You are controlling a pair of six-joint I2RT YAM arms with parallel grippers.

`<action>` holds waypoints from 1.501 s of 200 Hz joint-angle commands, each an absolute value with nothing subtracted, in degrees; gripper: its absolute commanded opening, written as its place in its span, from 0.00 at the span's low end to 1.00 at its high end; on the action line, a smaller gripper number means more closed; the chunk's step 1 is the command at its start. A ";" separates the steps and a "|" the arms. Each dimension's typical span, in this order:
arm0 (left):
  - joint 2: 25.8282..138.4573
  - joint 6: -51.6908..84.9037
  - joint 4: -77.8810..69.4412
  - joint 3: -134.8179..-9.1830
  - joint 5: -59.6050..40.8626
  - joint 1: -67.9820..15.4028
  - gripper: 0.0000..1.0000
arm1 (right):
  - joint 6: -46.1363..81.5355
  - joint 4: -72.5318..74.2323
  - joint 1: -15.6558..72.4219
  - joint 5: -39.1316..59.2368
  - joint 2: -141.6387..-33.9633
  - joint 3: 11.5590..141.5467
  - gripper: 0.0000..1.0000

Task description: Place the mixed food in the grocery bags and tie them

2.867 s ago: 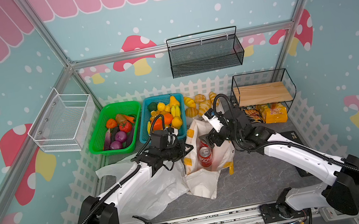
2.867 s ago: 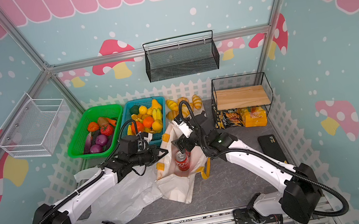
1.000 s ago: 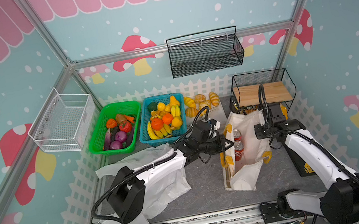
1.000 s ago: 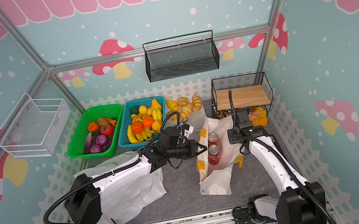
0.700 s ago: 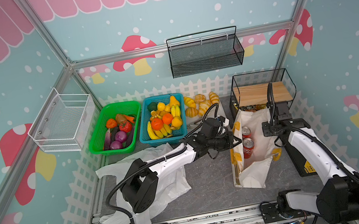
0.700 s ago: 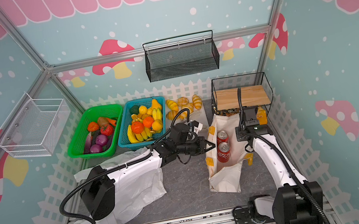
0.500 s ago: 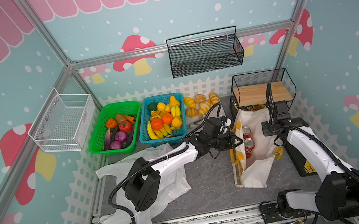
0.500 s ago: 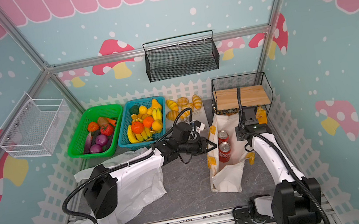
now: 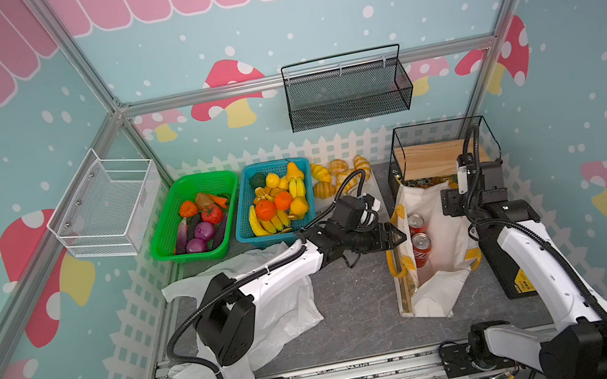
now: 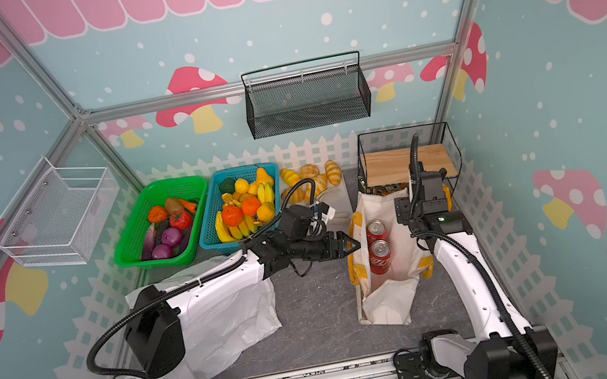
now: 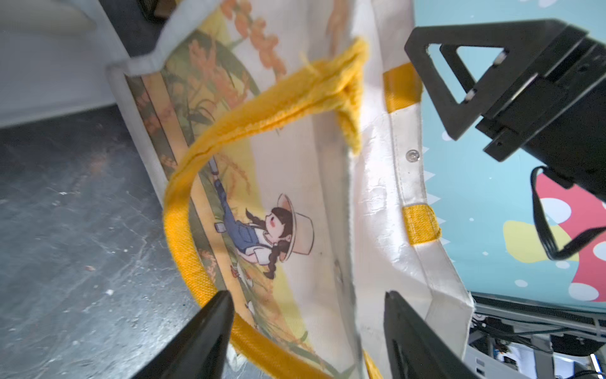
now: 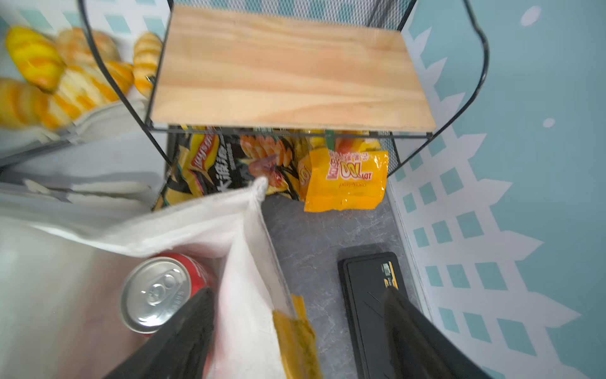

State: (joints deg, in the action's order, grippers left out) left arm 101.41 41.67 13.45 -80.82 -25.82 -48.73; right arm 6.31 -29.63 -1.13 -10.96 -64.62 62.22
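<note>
The white tote with yellow handles (image 9: 439, 289) (image 10: 390, 297) stands open at the right, with two red soda cans (image 9: 422, 247) (image 10: 380, 255) upright inside. My left gripper (image 9: 396, 235) (image 11: 308, 328) is open at its left rim, the yellow handle (image 11: 249, 121) and tote wall loose between its fingers. My right gripper (image 9: 451, 201) (image 12: 298, 328) is open astride the right wall (image 12: 242, 262), beside a can (image 12: 154, 292). The crinkly white plastic bag (image 9: 285, 312) lies flat at the left. The tomato (image 9: 212, 214) and two purple onions (image 9: 203, 230) sit in the green basket (image 9: 160, 249).
A blue basket (image 9: 243, 226) of yellow fruit and croissants (image 9: 337, 176) line the back. A wire shelf with a wooden board (image 12: 288, 65) and snack packets (image 12: 344, 177) stands behind the tote. A flat black box (image 12: 370, 295) lies right of it.
Both grippers were shut on the tote's rims and carried it rightward. Both have since opened and let go, and the tote stands by itself.
</note>
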 commanded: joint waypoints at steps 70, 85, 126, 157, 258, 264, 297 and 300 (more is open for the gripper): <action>64.73 36.22 26.80 -54.59 -5.61 -26.43 0.81 | 3.03 -22.46 18.10 -2.53 -64.16 74.46 0.89; 60.24 35.72 32.18 -50.89 -2.36 -19.34 0.82 | 3.09 -19.48 23.27 -1.23 -66.36 74.04 0.89; 53.60 34.56 42.25 -45.50 -0.51 -0.36 0.88 | 1.23 -11.38 33.02 0.70 -70.17 70.37 0.88; 54.00 31.72 46.06 -45.44 -1.86 12.31 0.93 | 2.48 -5.06 34.17 6.68 -70.01 64.61 0.88; 74.15 24.96 47.56 -46.93 -3.87 29.29 0.93 | 3.21 2.29 34.24 11.96 -65.94 51.69 0.88; 75.59 24.81 47.29 -46.97 -4.71 29.31 0.93 | 3.01 2.22 34.25 11.87 -65.76 51.57 0.88; 79.87 24.46 45.94 -46.91 -10.99 28.76 0.75 | 3.07 2.46 34.17 12.20 -65.39 51.09 0.88; 80.04 24.39 45.89 -47.00 -11.52 28.68 0.72 | 3.11 2.54 34.25 12.30 -65.39 51.13 0.88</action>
